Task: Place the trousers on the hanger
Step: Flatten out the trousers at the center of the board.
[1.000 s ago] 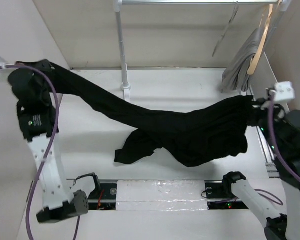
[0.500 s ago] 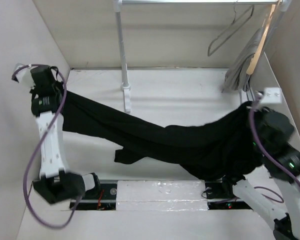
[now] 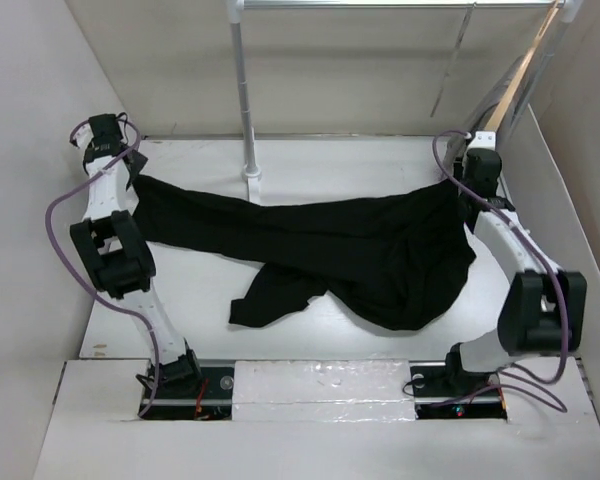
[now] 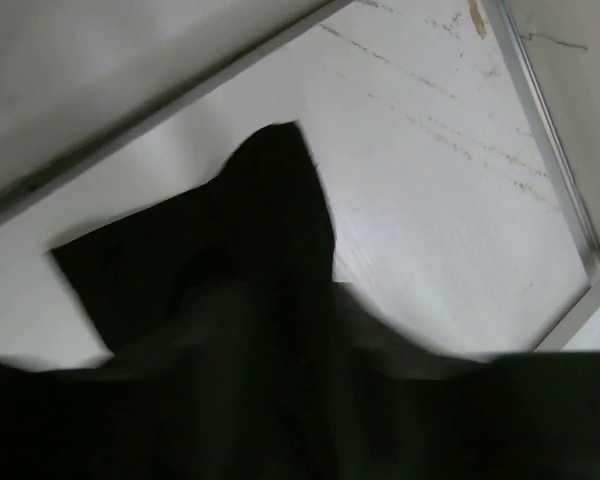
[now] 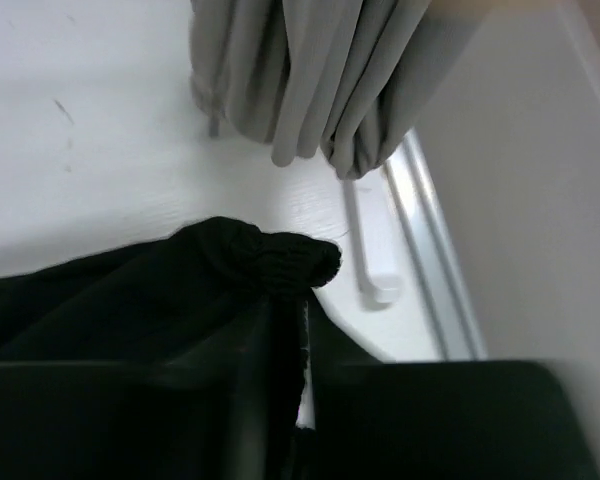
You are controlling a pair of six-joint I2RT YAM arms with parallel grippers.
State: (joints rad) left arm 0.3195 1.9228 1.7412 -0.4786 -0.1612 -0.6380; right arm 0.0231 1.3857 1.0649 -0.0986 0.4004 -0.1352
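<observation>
A: Top external first. Where are the trousers (image 3: 350, 250)?

B: Flat on the table (image 3: 340, 165), long axis left to right, strung between both arms. One leg end is at the left gripper (image 3: 128, 178) and the waist end is at the right gripper (image 3: 467, 188). The second leg flops toward the near edge.

A: Grips?

B: In the right wrist view, bunched waistband pokes out past dark fingers, but I read the right as opening to let go of the cloth. The left wrist view is a black blur. A hem corner sticks out, but I can't make out any fingers, so I can't tell if it's clamped.

A: Hanger (image 3: 452, 65)?

B: The thin wire one hangs from the rail (image 3: 380, 4) at far right and looks nearly edge-on. It's above and behind the right gripper, and well apart from the left.

A: So the right arm is nearer.

B: Yes. My guess is the waist end has to go up and back toward it, with the left arm feeding the leg along.

A: Counts?

B: One pair of trousers with two legs. Two hangers, the wire one and a wooden hanger (image 3: 515, 85) beside it. One grey garment (image 5: 310, 70). Two grippers.
</observation>
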